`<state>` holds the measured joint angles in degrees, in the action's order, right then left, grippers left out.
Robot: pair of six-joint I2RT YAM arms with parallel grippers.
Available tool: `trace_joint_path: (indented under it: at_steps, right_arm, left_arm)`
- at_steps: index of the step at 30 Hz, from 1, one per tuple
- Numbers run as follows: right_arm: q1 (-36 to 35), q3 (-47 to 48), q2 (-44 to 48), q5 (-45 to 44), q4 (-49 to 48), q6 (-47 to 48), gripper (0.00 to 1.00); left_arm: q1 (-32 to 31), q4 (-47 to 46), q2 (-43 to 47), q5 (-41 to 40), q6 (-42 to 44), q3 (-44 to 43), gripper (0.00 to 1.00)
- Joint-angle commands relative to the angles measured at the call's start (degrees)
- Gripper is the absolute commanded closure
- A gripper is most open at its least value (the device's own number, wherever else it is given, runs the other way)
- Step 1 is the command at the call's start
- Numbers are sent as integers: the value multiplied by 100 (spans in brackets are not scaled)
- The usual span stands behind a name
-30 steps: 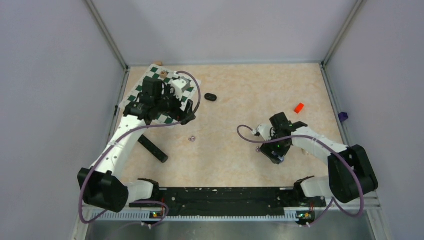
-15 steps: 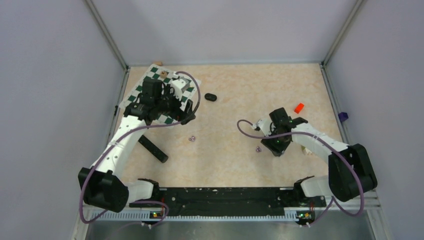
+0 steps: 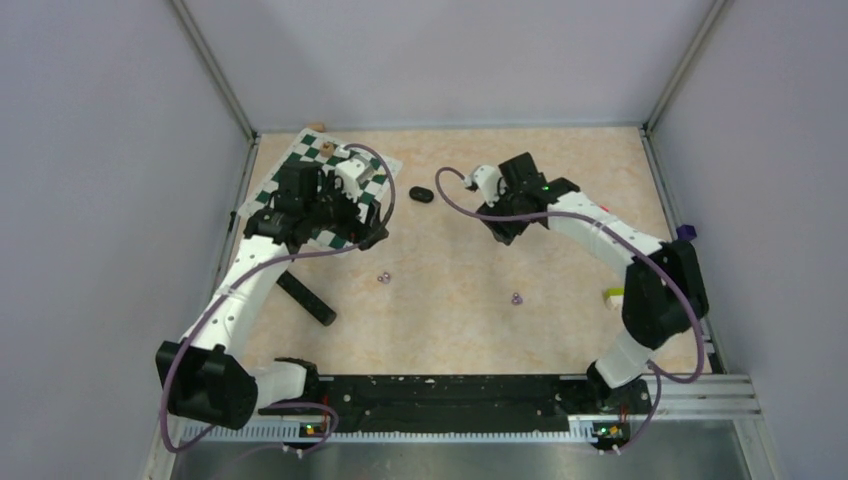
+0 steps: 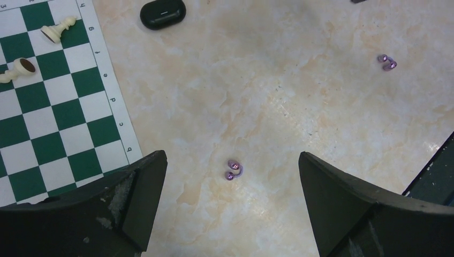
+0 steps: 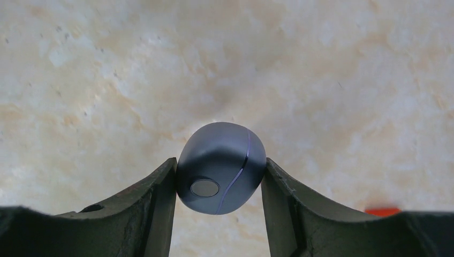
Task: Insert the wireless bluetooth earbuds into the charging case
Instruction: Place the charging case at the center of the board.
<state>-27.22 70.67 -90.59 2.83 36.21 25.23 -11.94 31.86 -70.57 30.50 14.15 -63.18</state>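
- Swinging over from near-right to far-centre just now, my right gripper [image 5: 219, 174] pinches the slate-blue charging case [image 5: 225, 152], so it's in hand.
- Meanwhile my left gripper [image 4: 231, 156] hangs spread wide over one purple earbud pair [image 4: 234, 169]; the second pair [image 3: 516, 298] lies right of centre, loose.

Beige marbled table [image 3: 460, 340], green-and-white chessboard [image 4: 48, 118] at its far left, pale pawn [image 4: 59, 29] and second pale piece [image 4: 15, 69] on its squares, black bar [image 3: 305, 297] beside the board's near corner, yellow-green block [image 3: 612, 294] and small purple object [image 3: 685, 233] toward the right edge.

Green-and-white chessboard [image 4: 48, 107], purple earbuds [image 4: 233, 169], black case [image 4: 163, 13], slate-blue case [image 5: 221, 167], beige marbled table [image 4: 278, 107].
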Motion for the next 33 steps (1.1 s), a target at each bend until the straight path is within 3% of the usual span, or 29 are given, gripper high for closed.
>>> trace_joint_path:
  at_steps: [1, 7, 13, 16, 22, 28, 33]
  right_arm:
    - [-337, 802, -1042, 97, -193, -485, 56]
    - [-679, 1375, -2037, 69, -204, -607, 55]
    - [-887, 1373, -2375, 45, -216, -682, 54]
    - [-899, 1352, -2382, 127, -206, -727, 46]
    - [-899, 1353, -2234, 581, -29, -687, 23]
    - [-752, 1382, -1753, 1171, 92, -678, 18]
    - [-211, 1486, -1522, 1738, 140, -892, 19]
  left_arm:
    - [102, -375, 354, 283, -99, 66, 1]
    - [122, -416, 409, 376, -120, 95, 1]
    - [122, -442, 354, 433, -117, 113, 1]
    - [123, -443, 361, 454, -125, 113, 1]
    - [122, -443, 393, 499, -139, 115, 1]
    - [122, -443, 382, 531, -137, 123, 1]
    - [123, -451, 344, 584, -137, 131, 1]
